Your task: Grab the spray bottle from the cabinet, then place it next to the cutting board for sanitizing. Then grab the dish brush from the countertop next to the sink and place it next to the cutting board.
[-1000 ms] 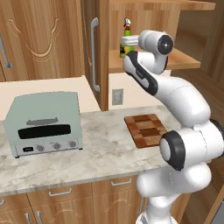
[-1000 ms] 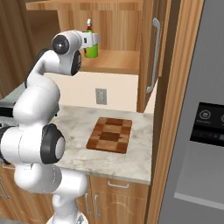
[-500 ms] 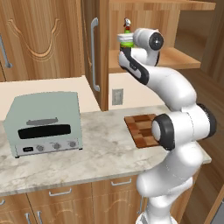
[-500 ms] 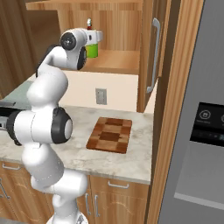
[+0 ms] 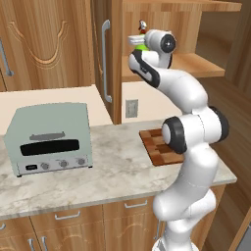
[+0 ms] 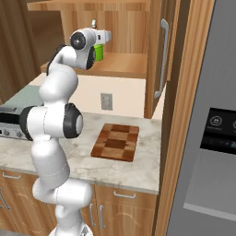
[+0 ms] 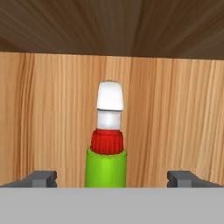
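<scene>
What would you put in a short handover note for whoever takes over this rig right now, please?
Gripper: open, reached into the cabinet, one fingertip on each side of the spray bottle, not closed on it.
Spray bottle: upright on the cabinet shelf, not yet lifted.
Cutting board: flat on the countertop below the cabinet, right of the toaster oven.
Done: approach to the bottle.
Left: close on the bottle, set it beside the board, then fetch the dish brush from near the sink and place it beside the board too.

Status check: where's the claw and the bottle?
Claw open, at the cabinet shelf. Spray bottle upright between the fingertips, not gripped. Nothing in the way.
</scene>
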Motion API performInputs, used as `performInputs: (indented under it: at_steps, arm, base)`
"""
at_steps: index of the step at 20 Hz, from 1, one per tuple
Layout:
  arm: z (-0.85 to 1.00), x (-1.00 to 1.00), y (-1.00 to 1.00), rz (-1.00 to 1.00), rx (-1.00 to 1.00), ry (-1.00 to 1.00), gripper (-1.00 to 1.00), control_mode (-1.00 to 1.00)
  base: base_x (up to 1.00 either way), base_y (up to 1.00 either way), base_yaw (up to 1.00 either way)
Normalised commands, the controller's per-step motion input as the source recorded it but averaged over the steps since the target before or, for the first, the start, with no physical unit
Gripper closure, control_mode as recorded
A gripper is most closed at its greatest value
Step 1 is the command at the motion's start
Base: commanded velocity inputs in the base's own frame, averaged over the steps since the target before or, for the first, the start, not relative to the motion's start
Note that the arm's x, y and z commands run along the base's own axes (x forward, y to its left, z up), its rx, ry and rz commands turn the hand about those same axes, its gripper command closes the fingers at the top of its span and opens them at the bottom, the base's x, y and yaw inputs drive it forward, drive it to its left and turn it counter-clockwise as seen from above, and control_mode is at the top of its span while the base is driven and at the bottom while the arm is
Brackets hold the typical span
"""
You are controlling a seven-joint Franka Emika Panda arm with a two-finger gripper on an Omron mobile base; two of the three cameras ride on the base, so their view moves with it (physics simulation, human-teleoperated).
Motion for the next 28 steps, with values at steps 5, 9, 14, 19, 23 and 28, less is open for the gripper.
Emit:
performInputs:
  at_steps: [5,9,14,19,23,28]
  arm:
    - [-0.02,0.46,0.05,0.0,-0.01,0.0,1.0,-1.0]
    - [0.0,0.13,0.1,0.0,-0.01,0.0,1.0,-1.0]
    - [0.0,-0.25,0.07,0.0,0.0,0.0,1.0,-1.0]
    - [0.0,-0.9,0.0,0.0,0.0,-0.05,1.0,-1.0]
    - [0.0,-1.0,0.0,0.0,0.0,-0.06,1.0,-1.0]
    - [0.06,-1.0,-0.01,0.0,0.0,0.12,1.0,-1.0]
  base:
    - [0.0,0.0,0.0]
    - [0.0,0.0,0.0]
    - [0.0,0.0,0.0]
    - [0.0,0.0,0.0]
    - [0.0,0.0,0.0]
    - [0.0,0.0,0.0]
